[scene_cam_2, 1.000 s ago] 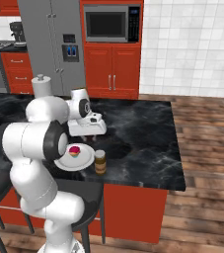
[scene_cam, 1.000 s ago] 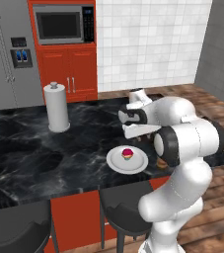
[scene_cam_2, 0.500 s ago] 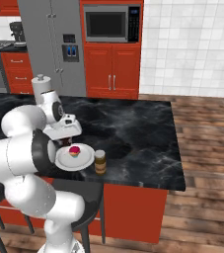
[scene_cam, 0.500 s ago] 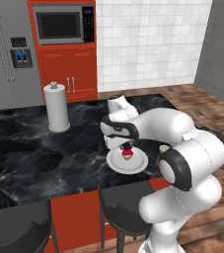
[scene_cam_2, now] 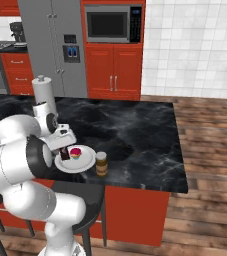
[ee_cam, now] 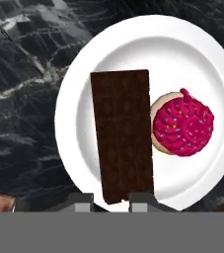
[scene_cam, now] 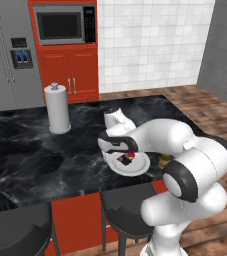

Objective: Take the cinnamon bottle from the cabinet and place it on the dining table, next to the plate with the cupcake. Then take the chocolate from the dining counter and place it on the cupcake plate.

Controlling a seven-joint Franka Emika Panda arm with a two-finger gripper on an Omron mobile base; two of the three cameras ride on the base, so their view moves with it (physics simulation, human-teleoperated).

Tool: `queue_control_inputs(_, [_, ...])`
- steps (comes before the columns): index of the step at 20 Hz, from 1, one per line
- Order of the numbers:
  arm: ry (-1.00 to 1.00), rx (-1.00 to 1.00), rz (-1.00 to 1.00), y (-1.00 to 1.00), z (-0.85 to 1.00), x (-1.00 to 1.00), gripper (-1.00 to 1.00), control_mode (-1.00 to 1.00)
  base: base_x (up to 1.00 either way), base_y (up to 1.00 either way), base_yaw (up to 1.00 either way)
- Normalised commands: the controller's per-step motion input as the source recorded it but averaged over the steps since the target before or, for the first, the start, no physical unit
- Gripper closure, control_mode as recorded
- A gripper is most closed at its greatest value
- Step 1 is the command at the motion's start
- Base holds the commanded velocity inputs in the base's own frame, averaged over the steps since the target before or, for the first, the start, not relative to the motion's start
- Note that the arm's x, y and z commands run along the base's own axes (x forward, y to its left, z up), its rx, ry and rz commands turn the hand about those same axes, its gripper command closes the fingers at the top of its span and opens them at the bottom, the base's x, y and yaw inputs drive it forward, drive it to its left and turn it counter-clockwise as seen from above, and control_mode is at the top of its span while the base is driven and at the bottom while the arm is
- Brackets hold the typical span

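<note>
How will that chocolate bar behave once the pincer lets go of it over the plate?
The chocolate looks like a flat, rigid slab, so it should drop flat rather than flop. It hangs over bare plate beside the cupcake, so it probably will not roll. The smooth plate might let it slide slightly.

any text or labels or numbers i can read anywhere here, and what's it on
None can be read.
Microwave: its control panel shows faint marks, too small to read.
Fridge dispenser panel: blue patch, no legible characters.
Cinnamon bottle: no readable label.
Chocolate, plate, cupcake and paper towel roll: no print visible.
</note>
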Motion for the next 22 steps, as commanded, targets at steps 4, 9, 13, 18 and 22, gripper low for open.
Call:
queue_control_inputs(4, [0.00, 0.00, 0.10, 0.05, -0.30, 0.01, 1.00, -1.00, 0.00, 0.00, 0.00])
queue_control_inputs(9, [0.00, 0.00, 0.12, 0.01, -0.09, 0.03, 1.00, -1.00, 0.00, 0.00, 0.00])
queue_control_inputs(13, [-0.02, 0.00, 0.07, 0.13, 0.27, -0.14, -1.00, -1.00, 0.00, 0.00, 0.00])
queue_control_inputs(18, [-0.05, 0.00, 0.02, 0.18, 0.56, -0.41, -1.00, -1.00, 0.00, 0.00, 0.00])
queue_control_inputs(22, [-0.15, -0.07, 0.05, 0.34, 0.65, -0.72, -1.00, -1.00, 0.00, 0.00, 0.00])
